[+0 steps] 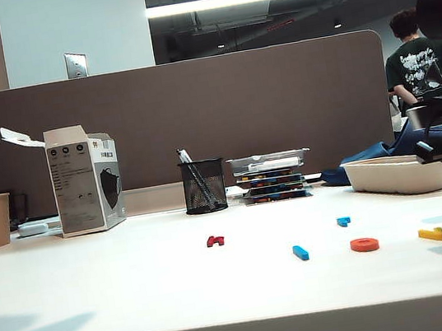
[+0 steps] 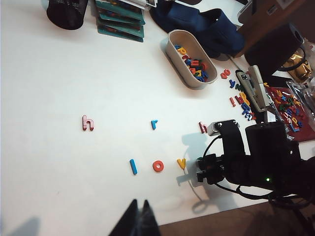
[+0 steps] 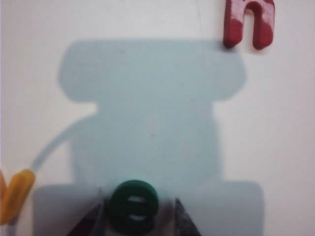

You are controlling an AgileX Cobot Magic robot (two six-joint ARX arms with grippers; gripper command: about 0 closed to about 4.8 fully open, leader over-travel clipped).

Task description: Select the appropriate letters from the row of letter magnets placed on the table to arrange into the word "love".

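on the white smooth surface (image 2: 59, 73) the right gripper (image 3: 139, 216) has its fingers (image 3: 88, 221) apart around the small green plastic letter e (image 3: 133, 206), right of the yellow v (image 2: 181, 162). the e looks light, stiff and slick, best pinched across its flat edges. the left gripper (image 2: 139, 216) hangs near, fingers together.

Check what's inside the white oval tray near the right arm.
From the left wrist view, the white oval tray holds a loose pile of mixed-colour letter magnets. Its near wall hides them in the exterior view; lower layers are covered.
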